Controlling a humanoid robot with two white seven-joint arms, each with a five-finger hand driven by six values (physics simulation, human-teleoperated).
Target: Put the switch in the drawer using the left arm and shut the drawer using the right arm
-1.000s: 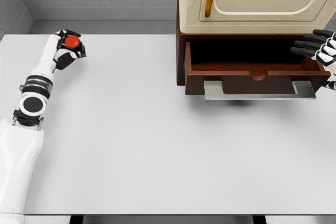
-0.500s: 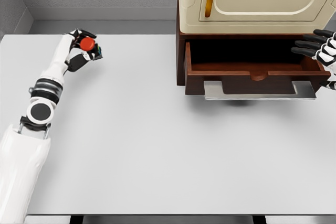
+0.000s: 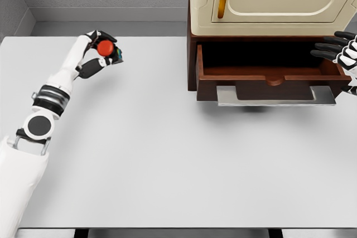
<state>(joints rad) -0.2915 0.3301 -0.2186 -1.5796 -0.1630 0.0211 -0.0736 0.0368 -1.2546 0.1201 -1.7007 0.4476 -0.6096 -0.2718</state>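
While left hand [image 3: 99, 53] fingers clamp switch [image 3: 106, 48] — right hand [image 3: 341, 52] fingers spread beside open drawer [image 3: 268, 76].

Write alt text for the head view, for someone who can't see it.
The left hand holds a red-buttoned switch above the white table, far left of an open wooden drawer. The right hand waits, fingers spread, at the drawer's right end.

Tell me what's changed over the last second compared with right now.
The left hand, fingers closed on the red-buttoned switch, has carried it rightward across the table toward the drawer, the arm stretching out further. It has kept hold throughout. The drawer stays open, and the right hand waits open at its right end, barely moved.
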